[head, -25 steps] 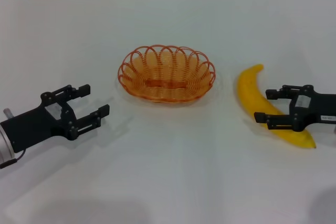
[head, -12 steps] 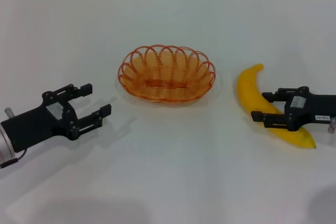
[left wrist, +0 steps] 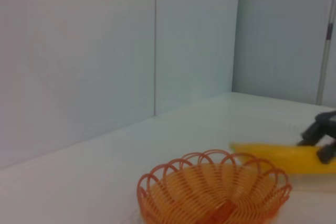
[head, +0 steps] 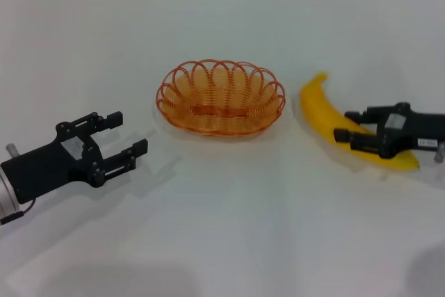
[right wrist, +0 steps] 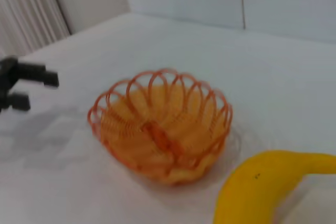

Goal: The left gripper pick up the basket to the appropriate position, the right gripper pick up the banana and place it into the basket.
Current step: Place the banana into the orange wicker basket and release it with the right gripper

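While the basket (head: 221, 98) sits empty at mid-table, the right gripper (head: 356, 135) is clamped on the banana (head: 341, 124), which looks lifted just right of the basket. The left gripper (head: 119, 139) hovers well left of the basket, fingers apart, holding nothing. Judgement: banana pickup done; placing it in the basket is left, and any basket repositioning.
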Motion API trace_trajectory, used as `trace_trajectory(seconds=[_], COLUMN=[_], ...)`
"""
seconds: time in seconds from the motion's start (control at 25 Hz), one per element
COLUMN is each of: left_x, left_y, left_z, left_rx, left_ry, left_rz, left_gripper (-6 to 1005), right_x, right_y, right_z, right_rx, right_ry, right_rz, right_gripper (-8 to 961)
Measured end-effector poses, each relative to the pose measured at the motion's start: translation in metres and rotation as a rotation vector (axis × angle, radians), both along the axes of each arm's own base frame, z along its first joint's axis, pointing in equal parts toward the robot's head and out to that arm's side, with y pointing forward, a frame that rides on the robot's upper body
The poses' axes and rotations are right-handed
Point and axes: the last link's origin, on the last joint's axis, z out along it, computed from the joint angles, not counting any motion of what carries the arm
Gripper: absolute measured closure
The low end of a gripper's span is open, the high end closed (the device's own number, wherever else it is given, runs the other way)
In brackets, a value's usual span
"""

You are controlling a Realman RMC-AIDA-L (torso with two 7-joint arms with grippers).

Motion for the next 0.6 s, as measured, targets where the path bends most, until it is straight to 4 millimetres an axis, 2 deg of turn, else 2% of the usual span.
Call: trace_trajectory(seconds=[0.2,0.32,0.6], left_x=[0.001,0.002,0.006], left_y=[0.000,0.001,0.005], left_z=[0.000,0.000,-0.001], left_rx=[-0.001,-0.001,-0.005], left_ry=[-0.002,-0.002,-0.003], left_rz=[-0.003,-0.007,-0.022], left_gripper=[290,290,289], right_x=[-0.015,-0.036,-0.086], right_y=[0.014,0.022,0.038], right_z=[0.014,0.017,-0.023], right_rx=[0.109,0.153,0.063], right_ry=[0.093,0.164,0.172], right_rz=[0.040,0.144,0.358], right_gripper=[491,492,478])
